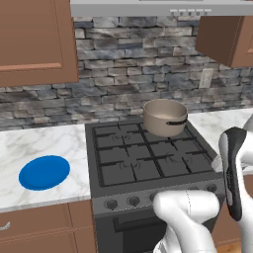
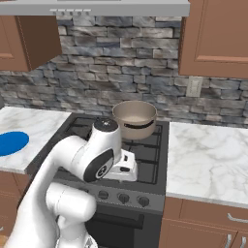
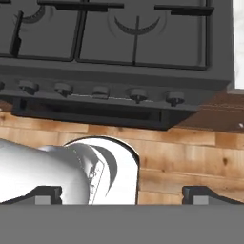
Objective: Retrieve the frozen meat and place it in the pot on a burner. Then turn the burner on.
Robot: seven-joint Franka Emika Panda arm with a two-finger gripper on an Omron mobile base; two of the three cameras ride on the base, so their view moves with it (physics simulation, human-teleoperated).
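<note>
The tan pot (image 1: 165,117) stands on the stove's back right burner (image 2: 135,119), its dark handle facing the front right. The frozen meat is out of view. My gripper (image 3: 126,194) is open, its two dark fingertips (image 3: 47,193) set wide apart with nothing between them. It hangs in front of the stove and looks down on the row of burner knobs (image 3: 100,91), the oven's front and the wooden floor. The arm's white hand (image 2: 123,165) sits in front of the stove's front edge, well short of the pot.
A flat blue plate (image 1: 44,172) lies on the marble counter (image 1: 34,143) left of the stove (image 1: 143,158). More marble counter (image 2: 208,160) runs to the right. Wooden cabinets (image 1: 34,39) and a range hood (image 2: 97,7) hang above.
</note>
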